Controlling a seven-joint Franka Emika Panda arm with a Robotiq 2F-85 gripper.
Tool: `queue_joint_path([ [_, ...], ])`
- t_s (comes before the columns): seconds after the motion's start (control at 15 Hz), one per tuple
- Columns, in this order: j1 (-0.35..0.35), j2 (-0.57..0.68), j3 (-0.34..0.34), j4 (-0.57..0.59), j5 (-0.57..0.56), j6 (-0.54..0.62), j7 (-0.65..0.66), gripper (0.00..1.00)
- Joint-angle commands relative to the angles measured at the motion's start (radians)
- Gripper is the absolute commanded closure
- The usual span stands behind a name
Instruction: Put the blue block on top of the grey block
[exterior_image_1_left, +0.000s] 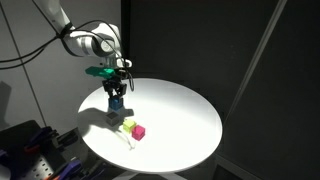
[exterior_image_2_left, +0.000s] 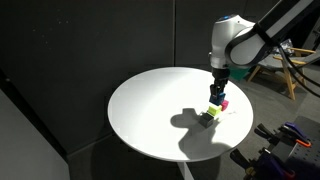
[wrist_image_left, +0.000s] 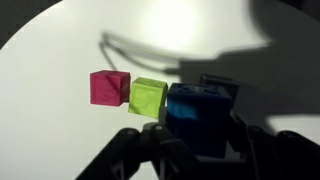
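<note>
My gripper (wrist_image_left: 203, 138) is shut on the blue block (wrist_image_left: 195, 112), which fills the space between the fingers in the wrist view. Right behind it the top of a dark cube in shadow shows; this looks like the grey block (wrist_image_left: 219, 88). I cannot tell whether the two touch. In both exterior views the gripper (exterior_image_1_left: 117, 95) (exterior_image_2_left: 217, 90) points straight down over the white round table (exterior_image_1_left: 180, 110) (exterior_image_2_left: 150, 100) and holds the block (exterior_image_1_left: 116, 103) well above it. The grey block is visible on the table there.
A yellow-green cube (wrist_image_left: 147, 96) (exterior_image_1_left: 128, 125) and a magenta cube (wrist_image_left: 108, 87) (exterior_image_1_left: 139, 131) (exterior_image_2_left: 224, 104) sit side by side on the table, in a row next to the gripper. The surroundings are dark. Equipment stands by the table's edge (exterior_image_2_left: 290, 140).
</note>
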Motion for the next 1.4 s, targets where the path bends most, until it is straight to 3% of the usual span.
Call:
queue_joint_path([
  [0.0,0.014,0.019,0.008,0.008,0.03,0.022,0.014,0.69],
  [1.33,0.061,0.156,0.0,0.053,0.023,0.099,0.03,0.69],
])
